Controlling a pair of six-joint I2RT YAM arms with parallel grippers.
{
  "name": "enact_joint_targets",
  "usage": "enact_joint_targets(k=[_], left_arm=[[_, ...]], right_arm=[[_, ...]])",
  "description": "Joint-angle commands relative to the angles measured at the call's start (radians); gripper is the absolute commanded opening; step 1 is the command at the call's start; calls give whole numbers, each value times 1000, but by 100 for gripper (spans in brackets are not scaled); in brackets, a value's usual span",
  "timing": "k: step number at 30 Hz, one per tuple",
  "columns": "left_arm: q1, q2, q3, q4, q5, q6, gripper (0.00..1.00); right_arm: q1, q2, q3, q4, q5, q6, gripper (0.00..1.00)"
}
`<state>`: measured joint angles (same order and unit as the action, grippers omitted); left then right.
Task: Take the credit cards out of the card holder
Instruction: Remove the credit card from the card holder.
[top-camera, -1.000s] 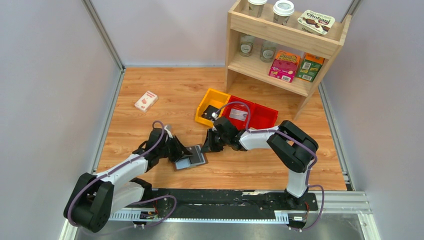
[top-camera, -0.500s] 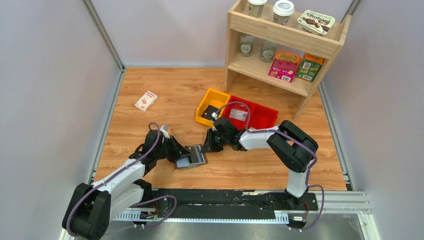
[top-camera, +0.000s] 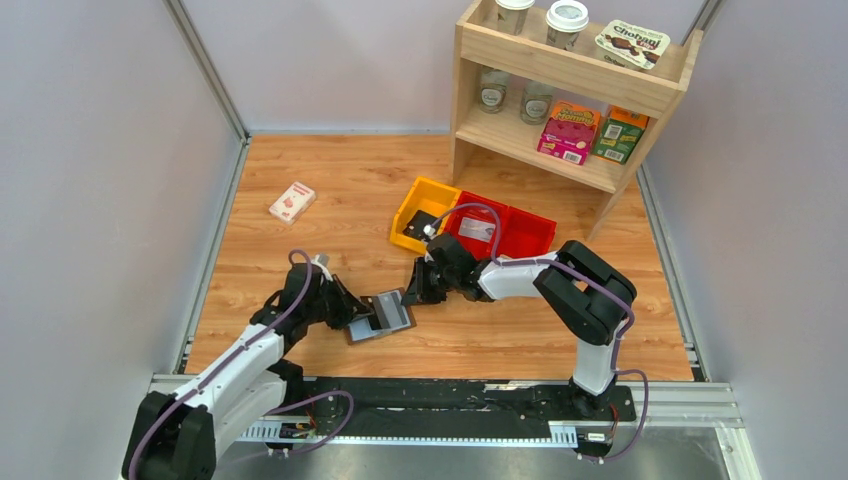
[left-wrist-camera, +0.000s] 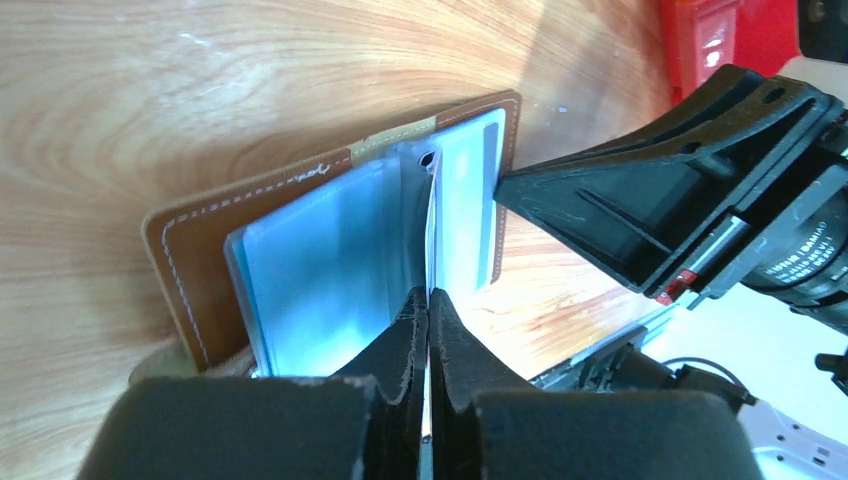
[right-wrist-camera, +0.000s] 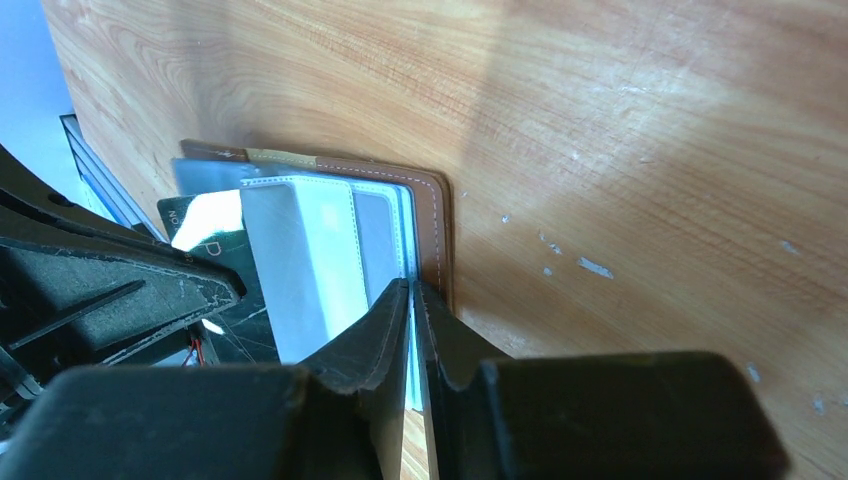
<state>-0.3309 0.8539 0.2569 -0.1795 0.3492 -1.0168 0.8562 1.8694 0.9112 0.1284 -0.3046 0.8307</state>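
The card holder (top-camera: 382, 314) lies open on the wooden table (top-camera: 300, 170), near the middle, between my 2 grippers. From above I see only that both tips reach its edges. My left wrist view shows my left gripper (left-wrist-camera: 428, 300) with its fingers pressed together on a thin pale leaf (left-wrist-camera: 434, 200) standing on edge at the fold. My right wrist view shows my right gripper (right-wrist-camera: 412, 292) pinching the clear sleeves at the holder's right edge. It also shows a dark card (right-wrist-camera: 205, 245) on the left side, which my left wrist view does not show.
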Motion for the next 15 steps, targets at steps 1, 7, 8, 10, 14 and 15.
enact_joint_targets(k=[1, 7, 8, 10, 14, 15], left_arm=[[7, -36, 59, -178, -94, 52, 0], [10, -82, 84, -297, -183, 75, 0], [10, -93, 88, -320, -191, 80, 0], [10, -110, 97, -357, -216, 89, 0], [10, -160, 114, -403, -260, 104, 0], [12, -168, 116, -408, -265, 106, 0]], right_arm=[[12, 79, -35, -200, 160, -56, 16], [14, 47, -18, -231, 190, -76, 16], [12, 40, -15, -242, 199, -82, 16], [12, 27, -8, -254, 211, -93, 16], [12, 5, 12, -274, 222, -107, 16], [12, 1, 17, -276, 223, -108, 17]])
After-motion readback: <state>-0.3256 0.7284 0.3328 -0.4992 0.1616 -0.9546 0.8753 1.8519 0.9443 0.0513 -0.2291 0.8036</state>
